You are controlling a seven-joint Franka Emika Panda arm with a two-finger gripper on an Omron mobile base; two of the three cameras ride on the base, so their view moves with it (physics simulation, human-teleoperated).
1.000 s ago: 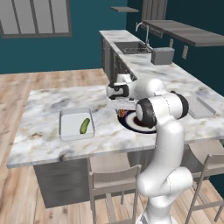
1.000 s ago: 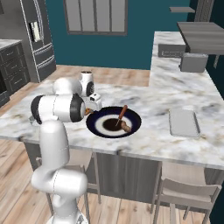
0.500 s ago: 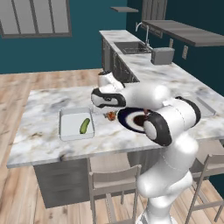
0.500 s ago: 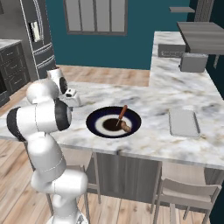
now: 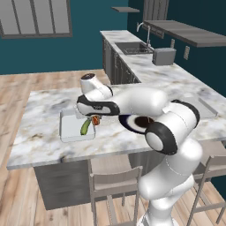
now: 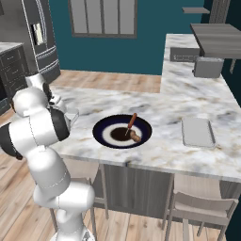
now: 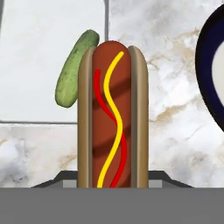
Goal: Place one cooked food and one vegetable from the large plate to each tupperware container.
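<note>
Pincer [image 5: 94,119] is clamped on one hot dog [image 7: 113,114]: bun with a sausage, one red and one yellow squiggle of sauce. In the hand view it runs straight up from between the fingertips.

Position: pincer hangs over the right edge of the near-left container [image 5: 70,128], low above the marble worktop [image 5: 44,110]. The hot dog is off the surface and overlaps the container's wall line in the hand view; can't tell whether it is fully over the inside.

Counts:
- Containers: two. One [image 7: 48,57] under the pincer, one [image 6: 197,132] on the far side of the plate, near the worktop's right end in the right base view.
- Cucumber [image 7: 74,68]: one, green, lying tilted inside the near-left container, just left of the hot dog in the hand view.
- Plate [image 6: 106,134]: one, navy rim, between the two containers. Its edge [image 7: 210,83] shows at the right of the hand view.
- On the plate: two items, a long thin reddish-brown piece [image 6: 131,123] and a short tan lump [image 6: 135,137] touching its lower end. Too small to identify.
- Right container: nothing visible inside.
</note>
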